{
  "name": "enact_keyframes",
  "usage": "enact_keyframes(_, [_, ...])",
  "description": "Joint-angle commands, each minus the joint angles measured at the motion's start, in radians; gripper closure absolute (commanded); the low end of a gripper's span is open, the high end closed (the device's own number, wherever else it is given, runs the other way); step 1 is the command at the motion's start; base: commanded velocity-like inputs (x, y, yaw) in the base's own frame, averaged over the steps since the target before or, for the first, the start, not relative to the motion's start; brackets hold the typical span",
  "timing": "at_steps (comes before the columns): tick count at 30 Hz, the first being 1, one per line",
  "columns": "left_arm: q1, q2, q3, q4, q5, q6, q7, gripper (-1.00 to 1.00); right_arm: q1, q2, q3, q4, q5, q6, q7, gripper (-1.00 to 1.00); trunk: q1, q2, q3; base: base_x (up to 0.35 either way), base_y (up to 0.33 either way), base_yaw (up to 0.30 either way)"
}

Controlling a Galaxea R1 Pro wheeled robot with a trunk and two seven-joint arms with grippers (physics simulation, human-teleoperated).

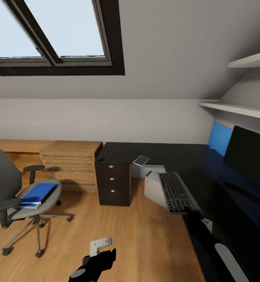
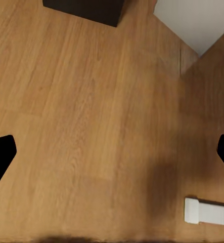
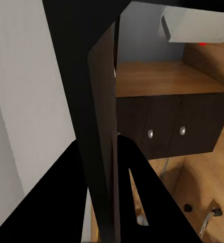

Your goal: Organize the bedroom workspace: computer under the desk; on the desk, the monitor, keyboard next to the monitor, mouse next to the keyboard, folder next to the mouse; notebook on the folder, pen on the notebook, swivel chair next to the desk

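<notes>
My right gripper (image 1: 192, 214) is shut on the near end of the black keyboard (image 1: 176, 192), which hangs at the front edge of the black desk (image 1: 165, 150), above the grey computer (image 1: 154, 190). In the right wrist view the keyboard (image 3: 102, 101) shows edge-on between the right gripper's (image 3: 99, 147) fingers. The monitor (image 1: 250, 156) stands on the desk at the right. A small grey notebook (image 1: 141, 159) lies near the desk's edge. The blue folder (image 1: 36, 194) rests on the seat of the swivel chair (image 1: 4, 184) at the left. High over the floor, my left gripper (image 1: 102, 254) is open.
A dark three-drawer unit (image 1: 113, 183) stands under the desk's left end, with a light wooden drawer cabinet (image 1: 69, 164) beside it. A blue panel (image 1: 219, 138) leans on the wall behind the monitor. Wood floor (image 2: 91, 126) spreads between chair and desk.
</notes>
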State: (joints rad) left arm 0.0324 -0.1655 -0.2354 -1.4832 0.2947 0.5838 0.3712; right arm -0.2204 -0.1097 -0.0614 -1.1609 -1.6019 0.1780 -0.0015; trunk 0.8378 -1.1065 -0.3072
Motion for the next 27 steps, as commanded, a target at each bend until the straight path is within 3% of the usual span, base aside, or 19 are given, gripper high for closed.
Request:
enact_keyframes(1, [0.000, 0.000, -0.001, -0.002, 0.010, 0.002, 0.010, -1.00, -0.002, -0.002, -0.001, 0.006, -0.009, 0.021, 0.002, 1.00, -0.004, 0.006, 0.002, -0.299, -0.216, 0.000])
enact_keyframes(19, [0.000, 0.000, -0.001, -0.002, 0.010, 0.002, 0.010, -1.00, -0.002, 0.004, 0.003, 0.000, -0.009, 0.016, 0.012, 1.00, -0.073, 0.132, 0.059, -0.298, -0.219, 0.000])
enact_keyframes(27, [0.000, 0.001, 0.006, -0.003, 0.013, -0.008, 0.008, -1.00, -0.003, -0.002, -0.001, 0.035, -0.006, 0.016, 0.010, 1.00, -0.073, 0.132, 0.059, -0.137, -0.114, 0.000])
